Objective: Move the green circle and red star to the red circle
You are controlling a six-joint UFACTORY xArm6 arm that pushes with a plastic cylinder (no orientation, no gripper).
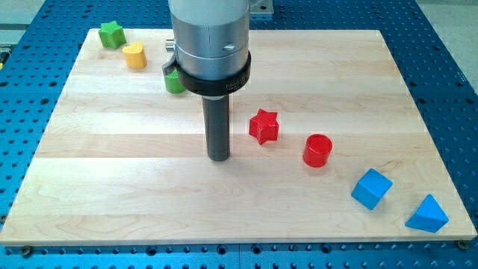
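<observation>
While the red star and green circle both sit short of the goal, these lines give my reading.
Step in hand: judging by the layout, the gathering is unfinished; neither block touches the red circle (317, 150).
Red star (264, 125): just beside the red circle, on its upper left, with a small gap between.
Green circle (174, 81): well apart from the goal, near the view's top, half hidden behind my arm's grey housing.
My tip (218, 158): resting on the wooden board (97, 187), left of the red star and apart from it, touching no block.
Fingers: none to part or close; I end in a plain dark rod.
Pose: rod upright, housing directly above it.
Next move: probably getting behind the green circle, on its upper left, and pushing it down and right toward the goal.
Bystanders: green star (111, 34), yellow heart (135, 55), blue cube (371, 187), blue wedge-like block (427, 214).
</observation>
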